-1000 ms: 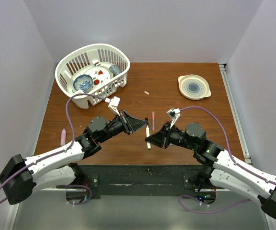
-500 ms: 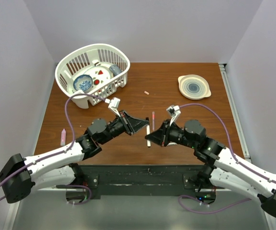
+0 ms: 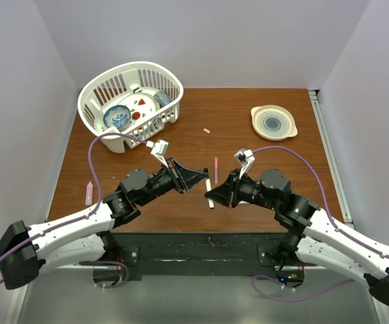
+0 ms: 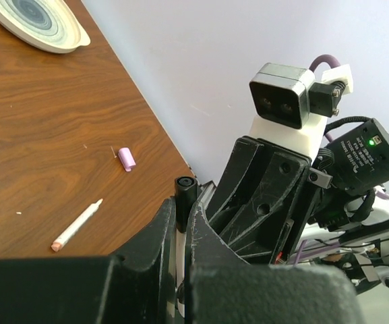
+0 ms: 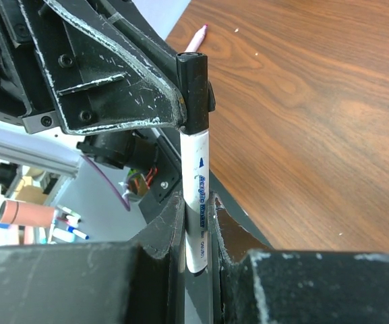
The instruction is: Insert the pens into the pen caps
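"Where is the white pen [image 5: 197,169]?"
"Gripped by its barrel in the right pincer [image 5: 197,210], over the near middle of the table [image 3: 248,108]."
"And the left pincer [image 4: 181,210]?"
"Clenched on the black cap [image 5: 194,84], which sits over the pen's top end. A pink pen [image 3: 216,169] lies just beyond them."

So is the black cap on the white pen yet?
On: the black cap covers the end of the white pen, no gap showing; whether fully seated, cannot tell.
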Robot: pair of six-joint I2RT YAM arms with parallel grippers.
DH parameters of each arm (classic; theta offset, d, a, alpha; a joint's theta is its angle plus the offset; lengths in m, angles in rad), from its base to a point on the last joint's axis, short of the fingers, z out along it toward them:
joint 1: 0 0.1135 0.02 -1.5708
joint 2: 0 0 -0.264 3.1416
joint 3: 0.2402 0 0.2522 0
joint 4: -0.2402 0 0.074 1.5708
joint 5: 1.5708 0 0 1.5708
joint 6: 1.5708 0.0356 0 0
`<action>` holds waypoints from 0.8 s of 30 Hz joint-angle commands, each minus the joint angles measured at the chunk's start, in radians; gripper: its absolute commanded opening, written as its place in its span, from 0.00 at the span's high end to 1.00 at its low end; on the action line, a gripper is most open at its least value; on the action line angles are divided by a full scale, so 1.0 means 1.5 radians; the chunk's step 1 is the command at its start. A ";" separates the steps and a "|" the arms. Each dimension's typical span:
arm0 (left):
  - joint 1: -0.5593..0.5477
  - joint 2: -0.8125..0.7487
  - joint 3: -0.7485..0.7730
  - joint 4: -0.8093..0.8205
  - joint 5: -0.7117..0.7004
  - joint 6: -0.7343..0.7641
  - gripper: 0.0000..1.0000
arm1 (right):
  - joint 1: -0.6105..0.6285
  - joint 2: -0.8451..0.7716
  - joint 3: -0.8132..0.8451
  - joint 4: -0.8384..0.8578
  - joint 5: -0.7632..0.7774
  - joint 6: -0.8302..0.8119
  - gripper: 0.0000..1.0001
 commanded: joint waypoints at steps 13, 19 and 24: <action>-0.013 -0.031 0.042 -0.040 0.065 0.047 0.26 | -0.013 -0.009 0.062 0.057 -0.034 -0.071 1.00; -0.007 -0.018 0.125 -0.125 0.051 0.098 0.25 | -0.012 -0.023 0.059 0.054 -0.082 -0.072 1.00; 0.006 -0.021 0.160 -0.137 0.049 0.114 0.26 | -0.012 -0.031 0.063 0.050 -0.109 -0.069 1.00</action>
